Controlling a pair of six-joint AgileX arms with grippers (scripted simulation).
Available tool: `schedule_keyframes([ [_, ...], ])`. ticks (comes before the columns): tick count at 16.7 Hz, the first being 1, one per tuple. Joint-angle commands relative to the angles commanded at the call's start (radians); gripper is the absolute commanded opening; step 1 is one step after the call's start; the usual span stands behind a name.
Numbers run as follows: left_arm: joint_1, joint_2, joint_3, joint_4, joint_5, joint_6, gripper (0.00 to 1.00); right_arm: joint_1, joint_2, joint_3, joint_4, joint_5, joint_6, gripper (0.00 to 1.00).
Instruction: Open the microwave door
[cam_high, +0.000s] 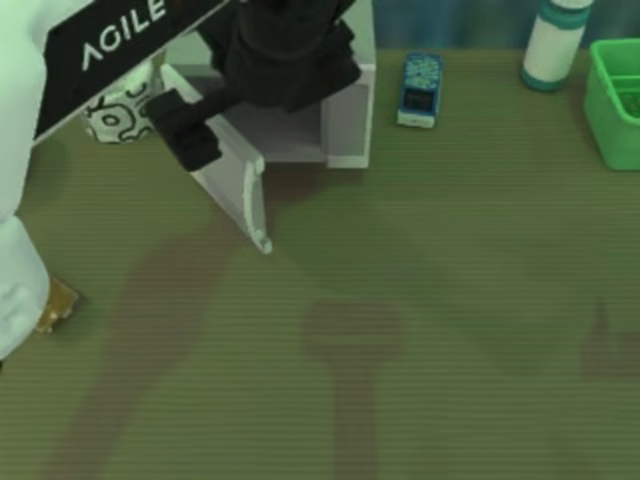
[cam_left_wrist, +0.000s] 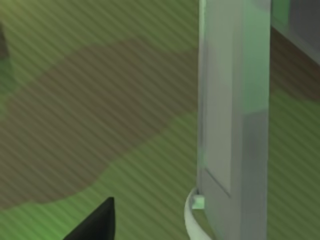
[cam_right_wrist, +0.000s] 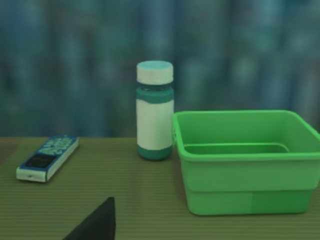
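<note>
While the microwave door (cam_high: 235, 185) stands open, the green bin (cam_right_wrist: 245, 160) holds nothing visible.

Left arm stretched from the top view's left edge toward the rear of the table, black link slanting up and right, black wrist bulk at the rear centre-left. Left gripper (cam_high: 190, 135) black, angled down and left; one dark fingertip (cam_left_wrist: 97, 225) seen from the wrist. Right arm outside the top view; one dark fingertip (cam_right_wrist: 97, 225) visible from its wrist
</note>
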Motion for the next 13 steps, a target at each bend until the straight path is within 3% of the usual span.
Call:
schedule_keyframes([
  [5, 0.033, -0.036, -0.204, 0.182, 0.003, 0.035, 1.00, 0.000, 0.000, 0.000, 0.000, 0.000, 0.000, 1.00],
  [10, 0.035, -0.038, -0.215, 0.193, 0.004, 0.037, 1.00, 0.000, 0.000, 0.000, 0.000, 0.000, 0.000, 1.00],
  [13, 0.035, -0.038, -0.215, 0.193, 0.004, 0.037, 0.77, 0.000, 0.000, 0.000, 0.000, 0.000, 0.000, 1.00],
])
